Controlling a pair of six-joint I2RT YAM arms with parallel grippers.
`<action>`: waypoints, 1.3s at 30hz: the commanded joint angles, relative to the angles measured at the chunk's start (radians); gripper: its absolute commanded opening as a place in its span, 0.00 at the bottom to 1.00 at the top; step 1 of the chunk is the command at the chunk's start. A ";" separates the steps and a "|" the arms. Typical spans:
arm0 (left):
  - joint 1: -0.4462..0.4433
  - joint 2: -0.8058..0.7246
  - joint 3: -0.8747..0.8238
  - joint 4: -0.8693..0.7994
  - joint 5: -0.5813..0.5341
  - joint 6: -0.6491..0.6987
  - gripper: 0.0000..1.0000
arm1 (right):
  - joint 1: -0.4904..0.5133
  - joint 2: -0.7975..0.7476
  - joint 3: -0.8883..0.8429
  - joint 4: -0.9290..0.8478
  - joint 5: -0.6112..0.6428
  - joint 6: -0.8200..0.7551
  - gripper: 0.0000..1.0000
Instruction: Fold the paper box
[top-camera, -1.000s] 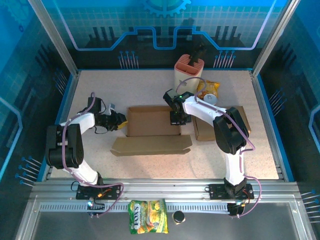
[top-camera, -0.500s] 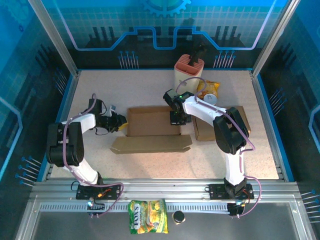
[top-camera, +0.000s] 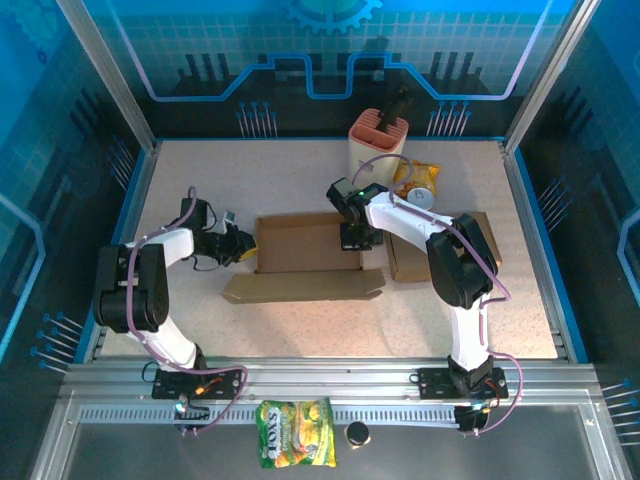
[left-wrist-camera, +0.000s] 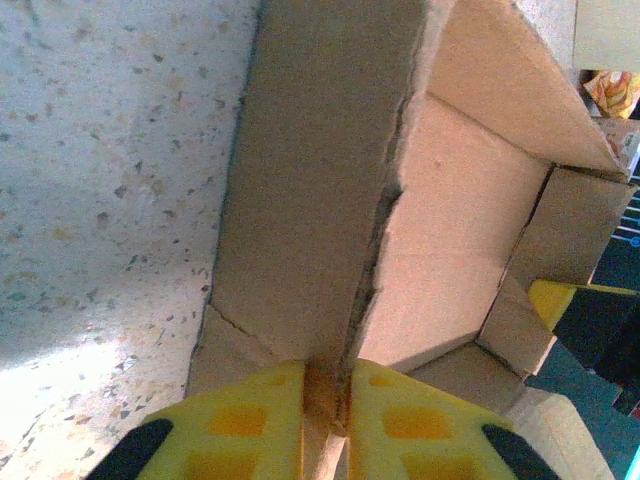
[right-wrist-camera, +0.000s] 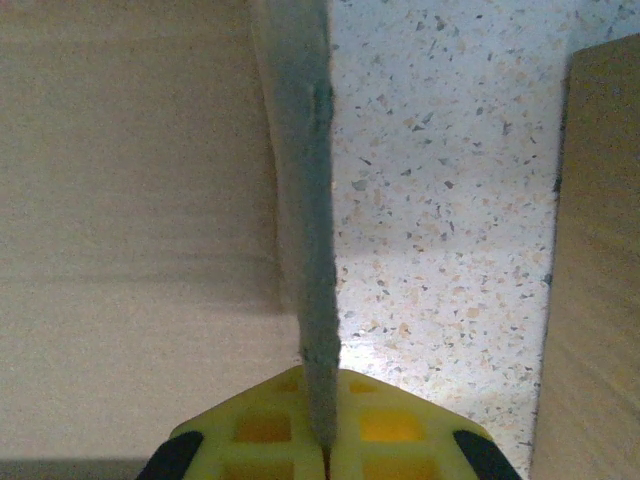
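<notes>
We hold our left arm (top-camera: 160, 245) low, elbow folded back near its base, forearm reaching right; the left tool (top-camera: 243, 247) has its yellow pads (left-wrist-camera: 245, 420) pinched on one wall of the paper box (top-camera: 300, 255). Our right arm (top-camera: 425, 225) stretches forward and leftward, the right tool (top-camera: 352, 240) pointing down, clamped on the opposite wall.

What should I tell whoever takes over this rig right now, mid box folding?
The left end effector is shut on the box's left wall.
The right end effector is shut on its right wall.
The box sits mid-table, open on top, with its long front flap lying flat toward the arms.
Done: side walls up and gripped.
Left: raise and fold the flap, finish the box.
</notes>
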 joint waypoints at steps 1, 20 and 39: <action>-0.030 0.021 -0.004 -0.091 -0.079 0.039 0.13 | -0.008 0.015 0.003 0.013 -0.008 -0.005 0.00; -0.304 -0.047 0.167 -0.388 -0.656 0.048 0.00 | 0.017 0.002 0.008 -0.009 0.068 -0.002 0.00; -0.384 -0.034 0.180 -0.404 -0.711 -0.014 0.11 | 0.029 -0.023 -0.029 0.006 0.110 -0.002 0.00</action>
